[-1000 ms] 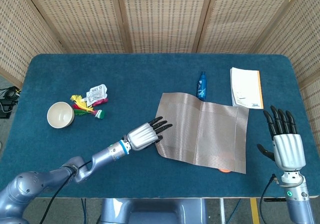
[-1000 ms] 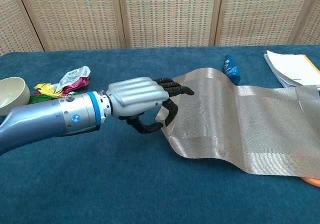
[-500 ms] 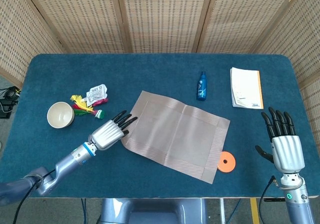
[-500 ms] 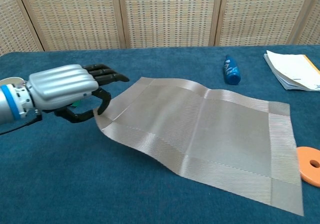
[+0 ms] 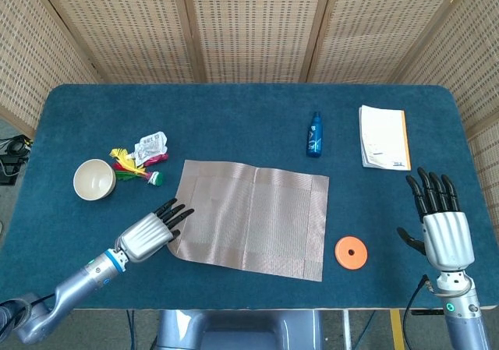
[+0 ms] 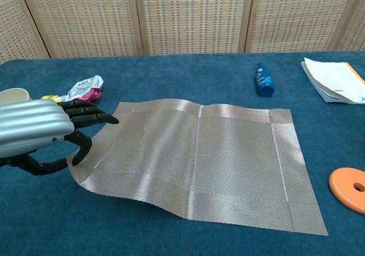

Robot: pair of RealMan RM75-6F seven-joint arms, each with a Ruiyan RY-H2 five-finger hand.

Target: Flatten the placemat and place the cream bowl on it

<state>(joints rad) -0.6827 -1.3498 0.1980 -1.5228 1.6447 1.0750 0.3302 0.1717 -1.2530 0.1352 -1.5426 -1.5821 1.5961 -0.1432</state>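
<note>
The beige woven placemat [image 5: 249,217] [image 6: 199,165] lies spread out near the table's middle, with its near left corner lifted slightly. My left hand [image 5: 152,233] [image 6: 40,133] pinches that left edge, thumb under the mat and fingers above. The cream bowl [image 5: 94,179] [image 6: 11,95] stands upright at the far left, off the mat and beyond my left hand. Near the right front edge my right hand [image 5: 440,225] is held up with fingers spread, holding nothing; the chest view does not show it.
A blue bottle [image 5: 314,134] [image 6: 263,80] lies behind the mat. A white booklet [image 5: 383,137] [image 6: 336,88] sits at the back right. An orange disc [image 5: 351,250] [image 6: 349,189] lies right of the mat. Crumpled wrappers [image 5: 144,159] [image 6: 82,89] lie beside the bowl.
My left hand has drawn the placemat leftward and toward the front edge, spreading it flat. The orange disc came out from under it. The right hand has barely shifted.
</note>
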